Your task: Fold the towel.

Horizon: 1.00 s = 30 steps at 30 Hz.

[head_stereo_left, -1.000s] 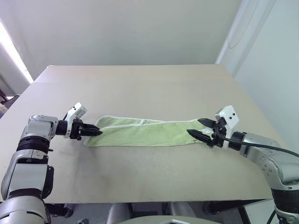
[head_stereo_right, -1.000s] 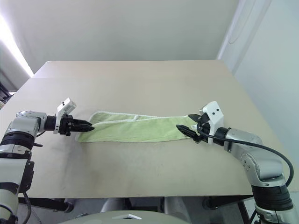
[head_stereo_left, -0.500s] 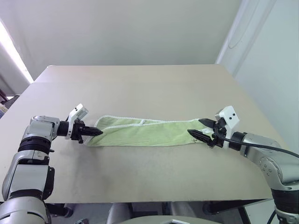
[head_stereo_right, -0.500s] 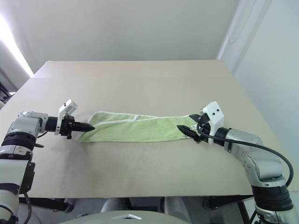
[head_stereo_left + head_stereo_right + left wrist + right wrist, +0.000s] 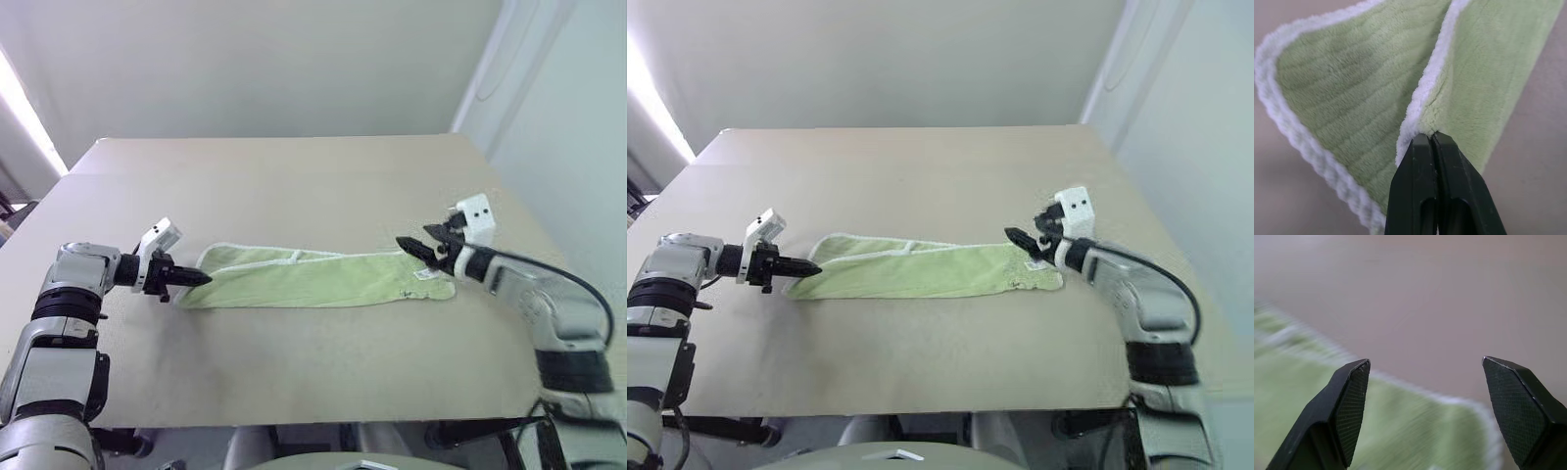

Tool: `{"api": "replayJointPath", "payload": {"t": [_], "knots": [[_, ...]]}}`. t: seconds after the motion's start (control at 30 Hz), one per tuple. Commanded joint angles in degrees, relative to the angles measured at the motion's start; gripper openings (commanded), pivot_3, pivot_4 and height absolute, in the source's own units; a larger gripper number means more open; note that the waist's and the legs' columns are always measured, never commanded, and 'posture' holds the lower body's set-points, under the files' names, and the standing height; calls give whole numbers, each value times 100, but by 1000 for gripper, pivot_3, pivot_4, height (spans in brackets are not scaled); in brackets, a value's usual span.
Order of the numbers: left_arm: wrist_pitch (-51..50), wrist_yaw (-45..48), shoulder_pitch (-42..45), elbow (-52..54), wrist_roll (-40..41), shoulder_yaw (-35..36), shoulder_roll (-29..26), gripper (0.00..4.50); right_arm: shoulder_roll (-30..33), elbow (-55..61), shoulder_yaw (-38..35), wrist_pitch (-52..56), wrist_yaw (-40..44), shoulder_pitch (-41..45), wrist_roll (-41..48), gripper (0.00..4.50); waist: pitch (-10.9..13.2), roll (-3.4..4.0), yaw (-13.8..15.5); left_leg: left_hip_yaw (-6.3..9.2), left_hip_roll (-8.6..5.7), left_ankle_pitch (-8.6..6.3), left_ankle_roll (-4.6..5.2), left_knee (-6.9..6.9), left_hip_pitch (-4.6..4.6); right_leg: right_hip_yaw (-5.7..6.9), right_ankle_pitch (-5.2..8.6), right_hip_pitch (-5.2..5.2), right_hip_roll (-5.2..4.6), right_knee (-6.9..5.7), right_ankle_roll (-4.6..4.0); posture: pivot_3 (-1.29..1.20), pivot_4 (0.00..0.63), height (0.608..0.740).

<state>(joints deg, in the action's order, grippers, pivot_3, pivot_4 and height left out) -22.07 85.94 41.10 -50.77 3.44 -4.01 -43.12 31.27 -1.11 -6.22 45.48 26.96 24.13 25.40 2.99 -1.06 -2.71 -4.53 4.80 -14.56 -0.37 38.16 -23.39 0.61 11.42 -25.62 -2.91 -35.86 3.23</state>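
Towel (image 5: 313,277) lies flat on the tan table (image 5: 294,186) as a long narrow band running left to right, folded lengthwise, pale hem along the far edge. Small white tag (image 5: 424,275) sits near its right end.

Left gripper (image 5: 201,278): jaws fully closed, pinching the towel's left end. In the left wrist view the two black fingers (image 5: 1415,196) meet with no gap, and the white hem edge (image 5: 1430,88) of the upper layer runs right into the tips. The lower layer spreads out to one side with its own hem curving round. Cloth at that corner still lies on the table.

Right gripper (image 5: 416,247): jaws wide apart, holding nothing. It hovers over the towel's right end, at the far edge, pointing in toward the left. In the right wrist view both finger pads (image 5: 1352,406) stand far apart with bare table between them, and the towel's hemmed corner (image 5: 1469,406) lies below, not touching the pads. Right end of the towel lies flat on the table.

No containers in the scene.
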Motion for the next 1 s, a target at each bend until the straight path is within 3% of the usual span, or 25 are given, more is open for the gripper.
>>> {"api": "replayJointPath", "payload": {"t": [0.03,0.17,0.3,0.83,0.93,1.0], "knots": [[92,-56,32,107,4,-16,-18,41,-123,-827,161,-84,-176,443,-383,3833,-1,-1,12,0,0,1,1,0,-1,0,0,-3,0,-2,-1,0,0,683],[84,-85,-44,253,18,-13,-35,41,-304,-2174,194,-197,-314,1007,-720,3833,0,0,9,-1,0,10,17,0,-16,-2,5,-28,3,-26,-14,0,0,683],[102,-140,-74,287,22,1,-59,41,-297,-2704,307,-302,-161,1157,-929,3833,-2,-2,5,-3,-1,11,19,1,-19,-8,3,-36,6,-34,-18,0,0,683],[269,-313,-81,205,-8,-8,-21,41,-154,-1549,286,269,316,526,-905,3833,-2,-2,4,1,0,11,19,8,-13,-12,8,-39,10,-48,-11,0,0,683],[313,-332,-21,149,-22,-24,21,0,-199,-1567,271,182,243,523,-965,3204,-3,-2,8,2,0,11,19,8,-12,-12,7,-39,11,-50,-11,0,0,683],[358,-346,4,103,-39,-35,30,0,-222,-1541,243,112,215,521,-986,2487,-3,-2,8,2,0,11,19,8,-12,-12,7,-39,11,-51,-11,0,0,683]]}}
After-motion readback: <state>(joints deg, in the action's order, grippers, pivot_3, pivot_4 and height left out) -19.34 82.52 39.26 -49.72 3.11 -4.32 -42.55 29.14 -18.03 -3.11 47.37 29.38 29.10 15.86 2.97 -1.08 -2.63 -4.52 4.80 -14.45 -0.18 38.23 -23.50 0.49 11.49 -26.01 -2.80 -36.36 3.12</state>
